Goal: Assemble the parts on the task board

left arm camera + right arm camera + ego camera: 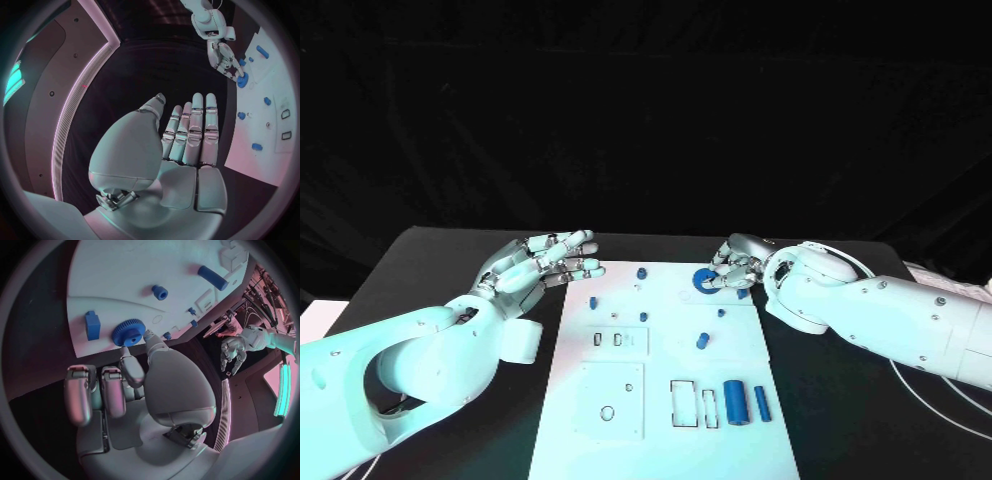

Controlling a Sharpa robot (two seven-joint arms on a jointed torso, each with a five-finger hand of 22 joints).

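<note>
White task board (620, 405) on the black table (444, 260), two blue cylinders (734, 401) at its near end, one blue gear (705, 279) at the far end, left hand (542, 262) hovering beside the board, fingers straight, holding nothing, right hand (737, 264) with fingertips touching the gear.

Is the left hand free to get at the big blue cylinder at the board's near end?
Probably yes: the left hand is open, and nothing lies over the cylinder; the right hand is busy at the gear.
</note>
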